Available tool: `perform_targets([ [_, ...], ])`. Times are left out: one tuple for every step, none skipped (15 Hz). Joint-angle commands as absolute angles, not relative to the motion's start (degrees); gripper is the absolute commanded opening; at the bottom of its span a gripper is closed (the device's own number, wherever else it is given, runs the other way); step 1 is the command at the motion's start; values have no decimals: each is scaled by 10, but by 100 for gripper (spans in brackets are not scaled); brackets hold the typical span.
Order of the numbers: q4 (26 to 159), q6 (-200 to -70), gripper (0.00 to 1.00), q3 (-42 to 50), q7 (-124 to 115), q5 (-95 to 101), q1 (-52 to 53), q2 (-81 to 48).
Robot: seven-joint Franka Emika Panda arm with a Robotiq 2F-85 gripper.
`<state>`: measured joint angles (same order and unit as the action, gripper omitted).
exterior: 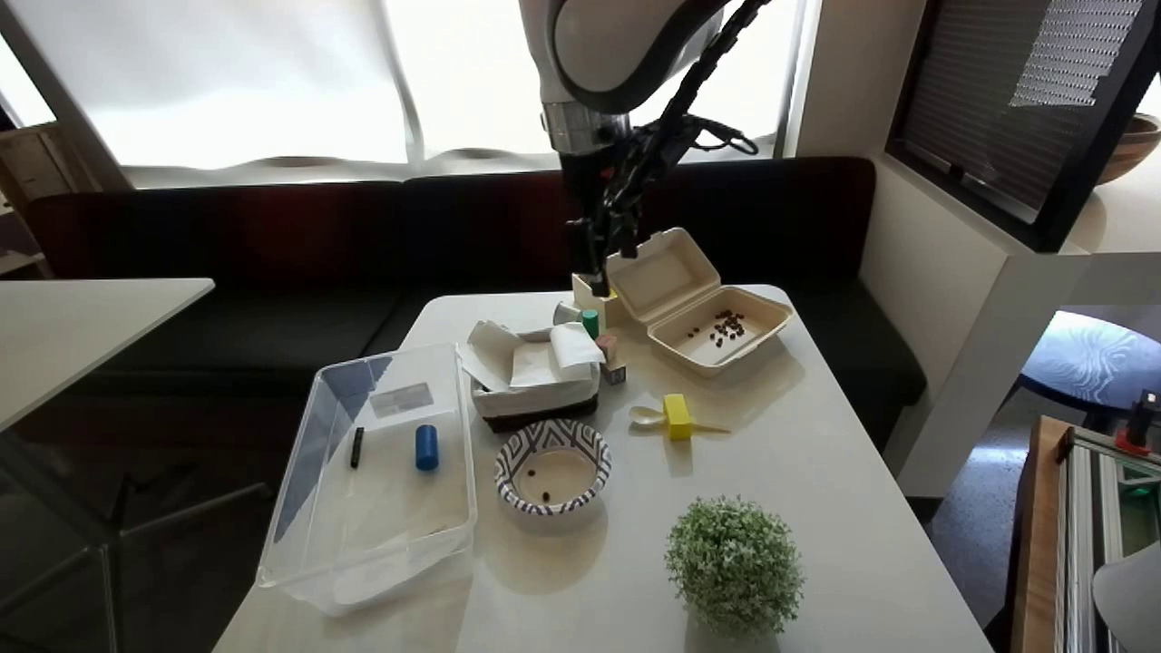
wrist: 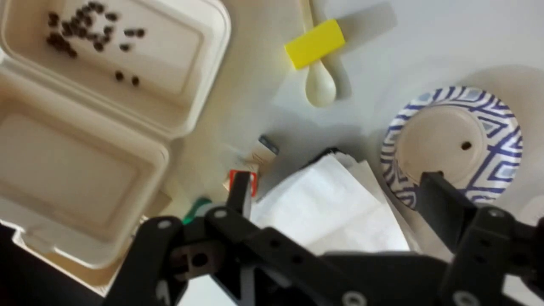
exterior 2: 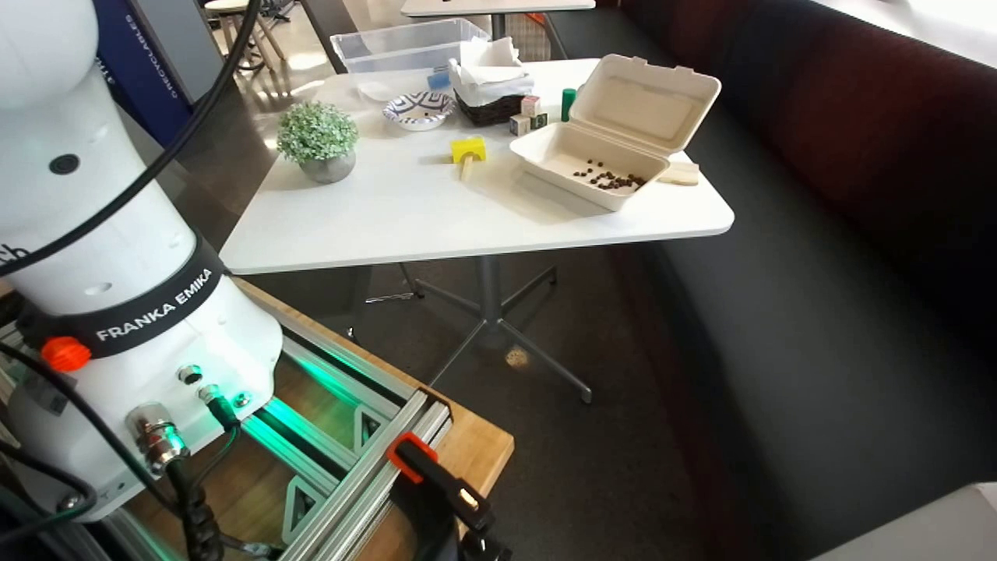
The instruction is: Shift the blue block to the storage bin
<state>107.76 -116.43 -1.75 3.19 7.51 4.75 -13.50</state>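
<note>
The blue block (exterior: 426, 447) lies inside the clear storage bin (exterior: 399, 555), on its floor towards the right wall. A blue patch, likely the blue block (exterior 2: 438, 80), shows through the wall of the storage bin (exterior 2: 382, 58) in an exterior view. My gripper (exterior: 609, 258) is raised above the far end of the table, well away from the bin. In the wrist view my gripper (wrist: 338, 180) is open, its fingers wide apart with nothing between them, above the white paper in a basket. The block and bin are out of the wrist view.
The paper-lined basket (exterior: 535, 399) and patterned bowl (exterior: 553, 467) stand beside the bin. An open clamshell box (exterior: 707, 331) holds dark beans. A yellow block (exterior: 677, 417) lies on a spoon. A potted plant (exterior: 735, 567) stands at the near side. A black marker (exterior: 356, 447) lies in the bin.
</note>
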Motion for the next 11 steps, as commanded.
perform_targets([
  [1150, -1155, 100, 5, -4, 45, 10, -87],
  [1167, -1160, 100, 13, -12, 37, 0, -74],
  [1189, -1178, 100, 23, -23, 35, -11, -59],
  [1206, -1182, 100, 32, -33, 32, -21, -45],
  [1229, -1191, 100, 44, -34, 27, -35, -23],
  [1247, -1205, 100, 53, -30, 17, -47, -3],
  [1183, -1172, 100, 41, -19, 36, -33, -61],
  [1199, -1179, 100, 50, -19, 31, -43, -45],
  [1211, -1182, 100, 55, -18, 29, -50, -31],
  [1219, -1183, 100, 56, -18, 27, -54, -21],
  [1223, -1183, 100, 56, -19, 26, -54, -15],
])
